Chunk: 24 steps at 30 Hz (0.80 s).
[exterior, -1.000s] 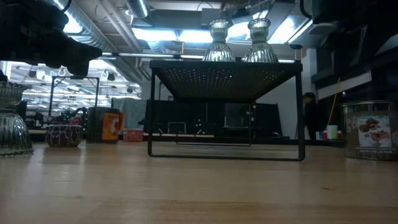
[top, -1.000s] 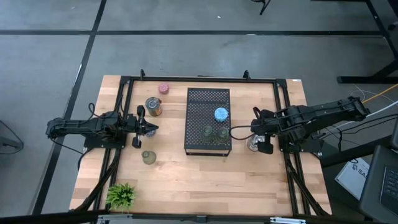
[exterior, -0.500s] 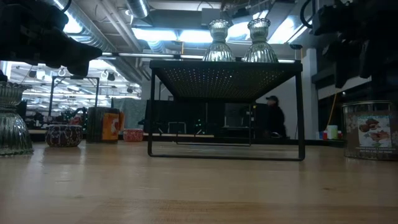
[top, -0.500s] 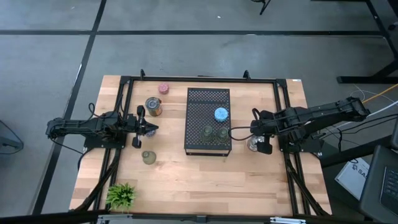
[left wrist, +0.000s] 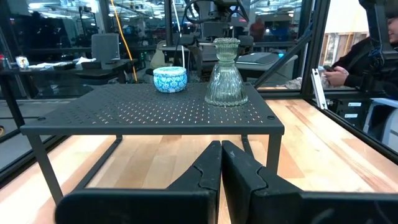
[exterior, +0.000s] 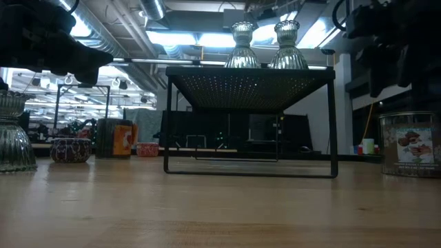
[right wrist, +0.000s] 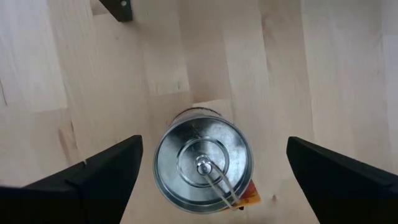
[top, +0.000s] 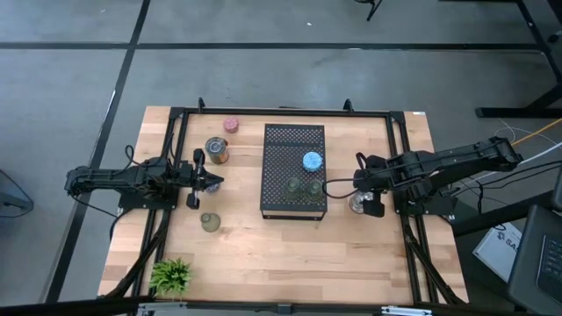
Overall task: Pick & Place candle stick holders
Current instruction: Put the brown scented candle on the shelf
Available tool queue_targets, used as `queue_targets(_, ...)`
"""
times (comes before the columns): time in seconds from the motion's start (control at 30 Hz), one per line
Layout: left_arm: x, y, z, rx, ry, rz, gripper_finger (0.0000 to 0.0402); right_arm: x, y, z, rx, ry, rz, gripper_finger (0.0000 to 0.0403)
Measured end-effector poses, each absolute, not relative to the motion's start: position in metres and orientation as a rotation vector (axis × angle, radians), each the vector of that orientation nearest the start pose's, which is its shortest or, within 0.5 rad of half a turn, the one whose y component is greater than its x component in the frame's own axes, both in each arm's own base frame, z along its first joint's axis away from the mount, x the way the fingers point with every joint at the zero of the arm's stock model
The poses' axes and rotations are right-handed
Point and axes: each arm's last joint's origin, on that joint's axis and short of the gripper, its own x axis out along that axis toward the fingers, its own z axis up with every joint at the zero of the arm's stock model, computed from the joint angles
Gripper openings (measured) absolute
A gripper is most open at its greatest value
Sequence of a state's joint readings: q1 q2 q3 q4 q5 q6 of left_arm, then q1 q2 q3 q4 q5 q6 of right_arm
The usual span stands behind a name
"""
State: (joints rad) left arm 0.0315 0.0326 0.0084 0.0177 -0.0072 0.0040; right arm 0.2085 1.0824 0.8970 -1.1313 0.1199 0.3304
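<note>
A black perforated tray [top: 294, 140] stands mid-table on thin legs. On it sit a blue holder [top: 312, 161] and two clear glass holders [top: 294, 186] [top: 313, 187]. A pink holder [top: 231, 125] and an olive-green one [top: 210, 222] rest on the wood to the tray's left. My right gripper [right wrist: 211, 168] hangs open, pointing down over a silvery lidded tin [right wrist: 202, 163] beside the tray's right near corner, with one finger on either side and above it. My left gripper [left wrist: 221, 152] is shut and level at the table's left, pointing at the tray.
A second tin with an orange label [top: 216, 150] stands left of the tray. A small green plant [top: 171, 275] sits at the near left corner. Black frame rails [top: 404, 158] run along the table's sides. Bare wood lies along the near edge.
My right gripper has come down a little over the silvery tin, staying open. The tin and the holders have kept their places.
</note>
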Motion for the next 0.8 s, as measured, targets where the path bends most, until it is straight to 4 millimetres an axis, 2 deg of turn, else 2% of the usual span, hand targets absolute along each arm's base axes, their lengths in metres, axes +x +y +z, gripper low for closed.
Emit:
queue_targets(0.43, 0.099, 0.003, 0.165, 0.004, 0.007, 0.039, 0.0006, 0.171, 0.033, 0.254, 0.049, 1.324, -0.112, 0.04)
queue_targets(0.8, 0.099, 0.003, 0.165, 0.004, 0.007, 0.039, 0.0006, 0.158, 0.031, 0.261, 0.063, 1.322, -0.119, 0.04)
